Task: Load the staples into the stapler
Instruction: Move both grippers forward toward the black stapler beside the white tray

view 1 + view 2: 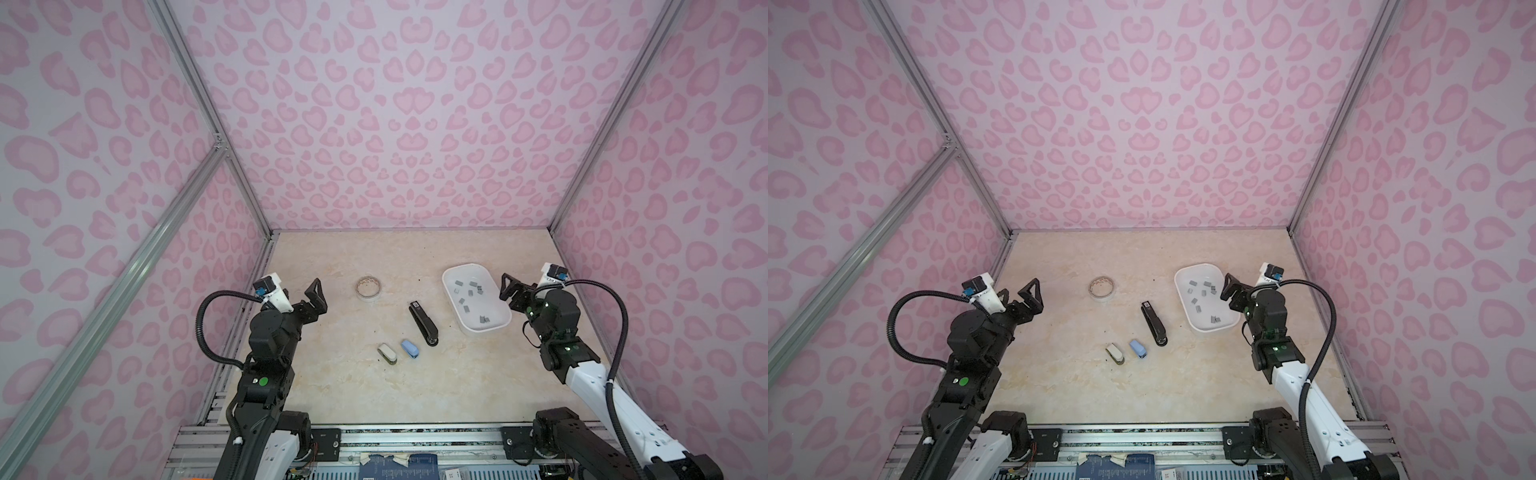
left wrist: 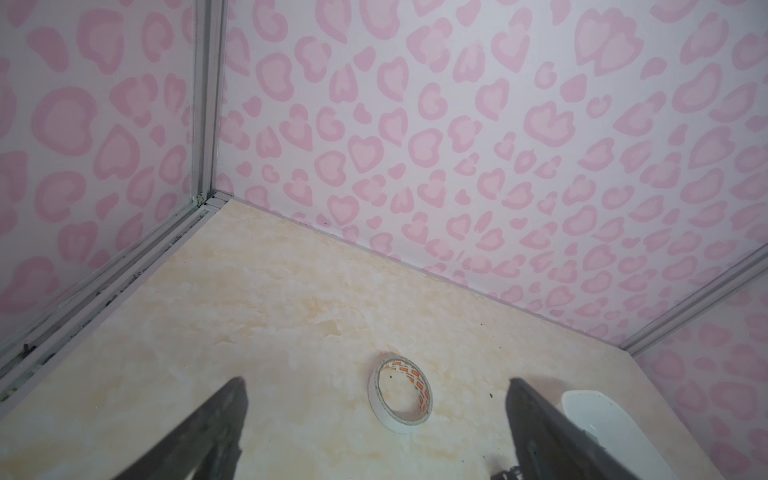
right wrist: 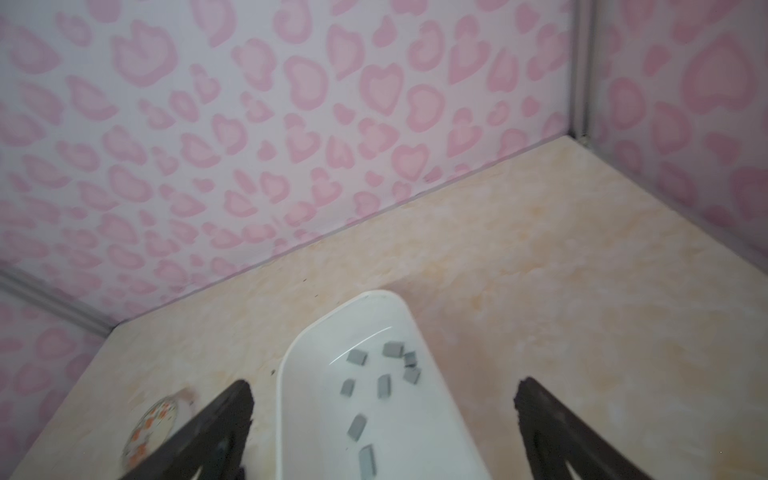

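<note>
Jaws of my left gripper (image 1: 1017,293) hang spread and empty, well apart from the work, the black stapler (image 1: 423,323) lies mid-table, long axis near-to-far, and the staples (image 1: 471,293) lie loose in the white tray (image 1: 446,286) just ahead of my spread, empty right gripper (image 1: 512,291), which I judge the nearer arm.
</note>
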Controlling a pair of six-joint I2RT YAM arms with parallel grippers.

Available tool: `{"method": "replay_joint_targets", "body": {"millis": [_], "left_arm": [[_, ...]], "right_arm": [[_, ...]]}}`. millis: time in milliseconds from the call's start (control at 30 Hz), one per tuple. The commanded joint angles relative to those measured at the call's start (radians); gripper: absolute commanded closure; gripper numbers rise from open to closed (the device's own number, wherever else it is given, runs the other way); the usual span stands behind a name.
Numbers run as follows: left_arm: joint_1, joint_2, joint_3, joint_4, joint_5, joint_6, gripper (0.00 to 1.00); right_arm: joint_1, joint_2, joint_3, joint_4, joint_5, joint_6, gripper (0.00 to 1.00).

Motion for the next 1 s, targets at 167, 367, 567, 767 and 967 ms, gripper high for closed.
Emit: {"method": "replay_joint_targets", "body": {"millis": [167,367,567,767,967], "left_arm": [[0.0,-0.117,-0.035,-0.153,0.094,-0.149,0.03],[-0.002,-0.068,-0.041,-0.098,0.354,-0.085,0.03],[-0.055,0.093,-0.046,-0.016,0.43,-0.048,0.01],[-0.177,0.241,-0.01,0.014,0.4,0.011,0.03],[-0.254,0.306,0.006,0.032,0.369,0.064,0.03]], "right_arm": [[0.585,0.021,-0.016,-0.014,0.263,-0.116,0.2],[0.795,0.267,0.042,-0.109,0.46,-0.076,0.2],[0.806,0.491,0.056,-0.107,0.46,-0.018,0.26],[0.834,0.62,0.077,-0.095,0.499,0.011,0.27],[0.83,0.671,0.055,-0.07,0.612,0.043,0.26]]}}
